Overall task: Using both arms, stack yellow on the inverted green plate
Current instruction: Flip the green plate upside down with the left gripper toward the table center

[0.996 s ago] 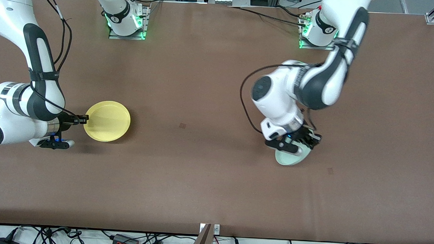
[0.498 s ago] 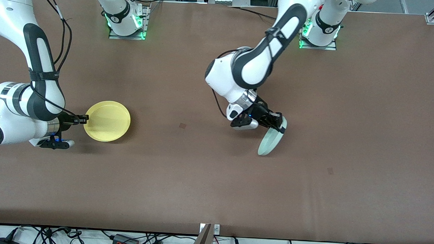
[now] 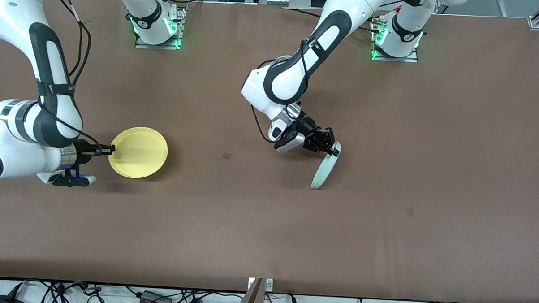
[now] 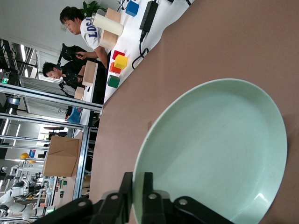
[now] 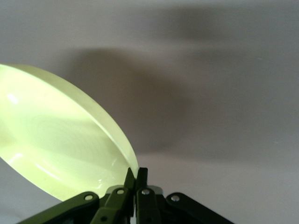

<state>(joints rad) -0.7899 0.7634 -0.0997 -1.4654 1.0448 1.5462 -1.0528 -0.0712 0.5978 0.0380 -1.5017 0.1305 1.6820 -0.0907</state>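
The yellow plate (image 3: 138, 152) is held near the right arm's end of the table, hollow side up. My right gripper (image 3: 110, 150) is shut on its rim; the right wrist view shows the plate (image 5: 56, 144) clamped between the fingers (image 5: 136, 179). The pale green plate (image 3: 324, 170) hangs on edge, tilted steeply, over the middle of the table. My left gripper (image 3: 333, 148) is shut on its upper rim. In the left wrist view the green plate (image 4: 215, 154) shows its hollow side, with the rim pinched between the fingers (image 4: 138, 186).
The brown table (image 3: 267, 223) is bare apart from the two plates. The arm bases (image 3: 157, 26) (image 3: 396, 37) stand along the edge farthest from the front camera. Cables and boxes lie off the table's near edge.
My left arm has swung the green plate from higher in the air and a little nearer its own end onto its edge and toward the table's middle. The yellow plate has shifted slightly toward the middle.
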